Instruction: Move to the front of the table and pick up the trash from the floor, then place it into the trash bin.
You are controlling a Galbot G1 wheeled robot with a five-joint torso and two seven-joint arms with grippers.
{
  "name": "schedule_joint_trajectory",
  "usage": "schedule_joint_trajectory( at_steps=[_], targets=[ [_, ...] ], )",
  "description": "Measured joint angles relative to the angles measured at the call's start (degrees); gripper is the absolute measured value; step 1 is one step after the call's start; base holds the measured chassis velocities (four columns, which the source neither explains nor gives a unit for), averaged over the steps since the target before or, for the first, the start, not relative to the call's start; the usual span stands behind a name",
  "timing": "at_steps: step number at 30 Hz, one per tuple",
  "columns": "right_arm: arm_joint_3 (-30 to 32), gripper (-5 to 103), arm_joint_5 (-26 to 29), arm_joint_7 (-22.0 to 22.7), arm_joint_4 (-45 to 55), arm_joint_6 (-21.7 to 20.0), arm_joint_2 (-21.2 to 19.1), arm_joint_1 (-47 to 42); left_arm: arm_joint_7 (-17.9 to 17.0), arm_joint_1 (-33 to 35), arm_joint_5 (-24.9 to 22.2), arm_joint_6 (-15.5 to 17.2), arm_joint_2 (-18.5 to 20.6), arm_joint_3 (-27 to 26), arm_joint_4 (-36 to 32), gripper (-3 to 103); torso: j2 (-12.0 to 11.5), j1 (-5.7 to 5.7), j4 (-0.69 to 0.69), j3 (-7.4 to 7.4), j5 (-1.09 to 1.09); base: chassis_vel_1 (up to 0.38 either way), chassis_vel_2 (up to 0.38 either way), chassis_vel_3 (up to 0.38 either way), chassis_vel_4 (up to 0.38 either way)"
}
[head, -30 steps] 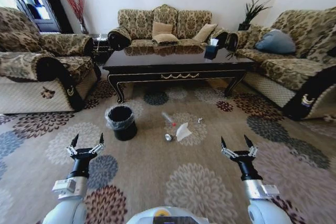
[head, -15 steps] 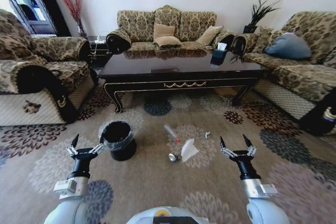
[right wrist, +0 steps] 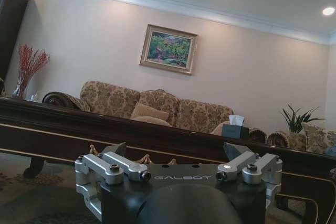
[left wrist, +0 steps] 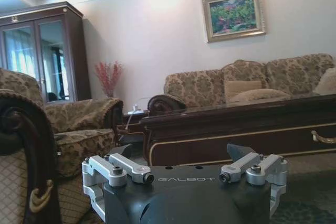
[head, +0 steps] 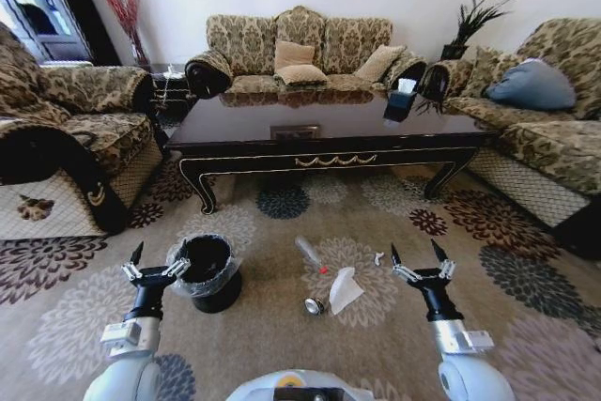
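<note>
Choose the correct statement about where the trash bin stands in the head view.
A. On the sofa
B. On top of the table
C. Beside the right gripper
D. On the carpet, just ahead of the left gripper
D: the trash bin stands on the carpet just beyond the open left gripper, short of the table.

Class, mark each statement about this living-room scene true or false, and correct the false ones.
1. The trash bin stands on the carpet in front of the table. True.
2. The left gripper holds the crumpled white paper. False: it is open and empty; the paper lies on the carpet.
3. A small silvery can lies beside the paper. True.
4. The right gripper is shut. False: its fingers are spread open.
5. A tissue box sits on the table. True.
</note>
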Motion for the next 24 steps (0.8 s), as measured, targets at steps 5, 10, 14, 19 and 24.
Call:
schedule_joint_trajectory(
  at_steps=[5,10,14,19,24],
  targets=[
    [-0.1,100,-0.6,0.7,0.0,0.2,0.1,0.1,-13.8,-2.3,-3.5,9.8,1.1,1.1,-1.0,100,0.0,0.01,0.01,0.02,-0.01,0.0,0.0,0.0,0.0],
    [-0.9,100,-0.9,2.6,-0.2,0.3,0.1,0.3,-26.2,-5.7,-8.6,19.5,4.2,2.6,-1.5,100,0.0,0.0,0.01,0.02,-0.01,0.0,0.0,0.0,0.0],
    [-1.7,100,-1.5,3.0,-0.6,0.5,0.3,0.4,-30.3,-8.6,-13.1,28.0,8.5,3.4,-0.8,100,0.0,0.01,0.0,0.03,-0.01,0.0,0.0,0.0,0.0],
    [-2.5,100,-2.1,3.0,-1.3,0.9,0.8,0.3,-29.8,-15.6,-32.7,46.3,12.0,1.7,1.4,100,0.0,0.01,0.01,0.03,0.0,0.0,0.0,0.0,0.0],
    [-2.7,100,-2.1,3.0,-1.8,1.0,0.5,0.4,-30.1,-19.3,-41.6,48.7,13.3,1.0,4.3,100,0.0,0.02,-0.02,0.03,0.0,0.0,0.0,0.0,0.0]
  ],
)
